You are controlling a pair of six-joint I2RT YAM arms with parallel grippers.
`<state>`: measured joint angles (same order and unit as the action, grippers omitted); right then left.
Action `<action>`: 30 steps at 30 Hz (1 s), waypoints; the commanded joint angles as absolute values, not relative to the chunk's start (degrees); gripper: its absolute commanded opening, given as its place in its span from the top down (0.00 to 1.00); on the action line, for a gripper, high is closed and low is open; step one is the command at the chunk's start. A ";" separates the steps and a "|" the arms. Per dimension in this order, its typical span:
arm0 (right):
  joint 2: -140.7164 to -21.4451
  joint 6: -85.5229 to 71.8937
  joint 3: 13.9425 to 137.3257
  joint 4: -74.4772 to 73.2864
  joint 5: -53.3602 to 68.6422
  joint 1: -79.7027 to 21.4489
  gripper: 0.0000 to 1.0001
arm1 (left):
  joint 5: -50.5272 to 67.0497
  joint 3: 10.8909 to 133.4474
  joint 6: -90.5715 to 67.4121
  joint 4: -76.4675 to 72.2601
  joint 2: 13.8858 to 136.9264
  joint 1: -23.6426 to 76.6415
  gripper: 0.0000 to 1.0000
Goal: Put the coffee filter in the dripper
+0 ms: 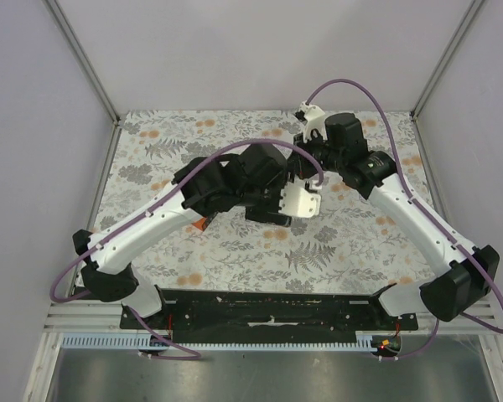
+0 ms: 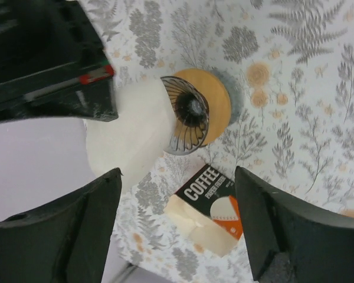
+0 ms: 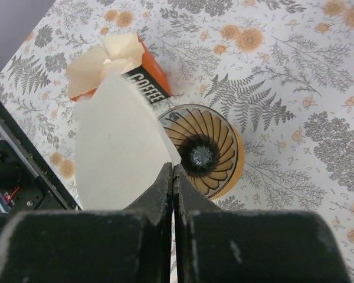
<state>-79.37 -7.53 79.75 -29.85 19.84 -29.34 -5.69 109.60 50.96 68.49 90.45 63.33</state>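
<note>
Top external view took in the table (image 1: 360, 243), spread with a cloth of grey ferns and orange flowers and walled by pale panels on its left, right and far sides. Over it the left arm (image 1: 151, 226) reached from the near left corner toward the middle. The right arm (image 1: 411, 209) rose from the near right corner and bent back toward the same spot, so the two wrists met over the centre and hid what lay beneath them.

Left wrist view showed the left gripper (image 2: 177, 177) spread wide, its two dark fingers (image 2: 88, 230) well apart and holding nothing. Right wrist view showed the right gripper (image 3: 173, 171) pressed closed, its fingertips pinching the lower edge of the coffee filter (image 3: 115, 147).

A box of paper filters (image 3: 147, 82), black and orange with "COFFEE" printed on it, stood upright on the cloth to the left of the dripper (image 3: 215, 132) and a little nearer. Cream papers (image 3: 103, 56) fanned out of its open end. The dripper stood upright near the middle of the table on a round wood-coloured base (image 3: 233, 168), with its smoky ribbed cone opening upward.

The coffee filter, a cream-white paper cone with a rounded top edge, hung raised off the cloth in the right gripper's pinch, just beside the dripper and outside its cone. In the left wrist view one edge of the paper lay against the outline of the rim, though whether paper touched plastic could not be told.
</note>
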 commanded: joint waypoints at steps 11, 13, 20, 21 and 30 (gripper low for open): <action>-79.72 -12.74 79.28 -23.73 11.17 -30.67 1.00 | 6.49 118.31 -7.90 55.64 94.04 36.22 0.15; -80.15 -13.97 78.40 -23.29 10.02 -31.64 1.00 | 7.38 117.51 -8.87 55.02 95.09 35.77 0.16; -80.33 -15.47 76.38 -23.03 6.68 -33.57 1.00 | 10.73 115.49 -12.57 54.05 98.43 35.16 0.19; -80.25 -15.47 76.12 -23.03 6.33 -33.66 1.00 | 8.81 114.53 -12.39 54.23 98.79 35.07 0.21; -82.00 -15.21 75.50 -22.41 7.55 -33.75 1.00 | 5.89 106.96 -13.18 53.00 101.34 34.89 0.25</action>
<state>-80.75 -15.03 75.53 -24.67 7.20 -33.54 5.06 107.96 -10.28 55.46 100.27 34.98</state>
